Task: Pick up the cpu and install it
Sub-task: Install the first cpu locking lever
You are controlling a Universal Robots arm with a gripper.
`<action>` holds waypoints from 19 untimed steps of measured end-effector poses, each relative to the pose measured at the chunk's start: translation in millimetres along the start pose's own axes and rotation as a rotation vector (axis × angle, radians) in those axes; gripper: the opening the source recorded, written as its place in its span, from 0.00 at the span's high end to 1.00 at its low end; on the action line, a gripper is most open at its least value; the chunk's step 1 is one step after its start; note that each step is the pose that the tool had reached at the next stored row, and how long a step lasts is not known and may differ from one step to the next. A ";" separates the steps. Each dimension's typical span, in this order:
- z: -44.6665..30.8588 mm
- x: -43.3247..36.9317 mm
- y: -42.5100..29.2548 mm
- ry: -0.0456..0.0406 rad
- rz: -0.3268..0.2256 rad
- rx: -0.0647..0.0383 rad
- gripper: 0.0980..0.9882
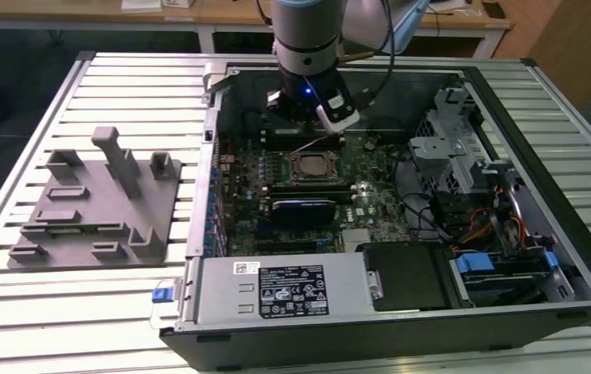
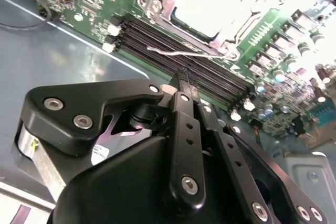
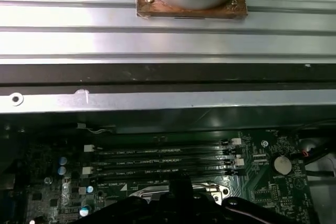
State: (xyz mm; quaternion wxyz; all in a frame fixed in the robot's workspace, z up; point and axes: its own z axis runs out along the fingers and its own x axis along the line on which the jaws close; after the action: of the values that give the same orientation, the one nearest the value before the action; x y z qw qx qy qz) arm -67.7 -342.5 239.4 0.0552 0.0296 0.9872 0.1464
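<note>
Location of cpu: sitting in the socket [image 1: 307, 167] on the motherboard [image 1: 369, 199], pale square plate [image 2: 207, 3] showing inside the metal frame in the second wrist view; appearing seated rather than carried.
Retention lever: thin wire arm [image 2: 181, 52] lying just beside the frame's near edge, over the memory slots [image 2: 210, 77]; whether latched or free, not readable.
Claw position: hovering inside the open computer case [image 1: 212, 117], above the memory slots, just beside the socket in the exterior view [image 1: 322, 128].
Claw state: fingers [image 2: 185, 85] drawn together to a narrow tip in the second wrist view, gripping nothing, touching nothing visible.
Step in hand, judged: working at the socket area with the chip already placed.
Doing it well: keeping the tip clear of the chip's plate, approaching the lever squarely, pressing gently, avoiding the capacitors [image 2: 278, 74] beside the slots.
Surroundings: grey fixture [image 1: 98, 206] resting on the slatted surface [image 1: 67, 312], close beside the case.
</note>
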 end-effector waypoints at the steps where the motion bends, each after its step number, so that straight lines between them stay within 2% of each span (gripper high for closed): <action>1: 0.6 0.1 -0.3 -0.0063 -0.001 0.000 0.99; 5: 3.2 0.3 -1.2 -0.0249 0.008 0.002 0.99; 8: 4.7 0.5 -1.7 -0.0397 0.043 0.008 0.99; 12: 6.0 0.7 -2.1 -0.0537 0.086 0.017 0.99; 14: 6.7 0.7 -2.3 -0.0575 0.094 0.030 0.99; 18: 8.0 0.5 -2.7 -0.0634 0.098 0.065 0.99; 19: 8.4 0.5 -2.8 -0.0644 0.100 0.069 0.99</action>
State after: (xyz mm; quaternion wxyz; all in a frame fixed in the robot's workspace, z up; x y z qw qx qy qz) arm -67.3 -342.7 230.5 0.0785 0.0854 0.9867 0.1139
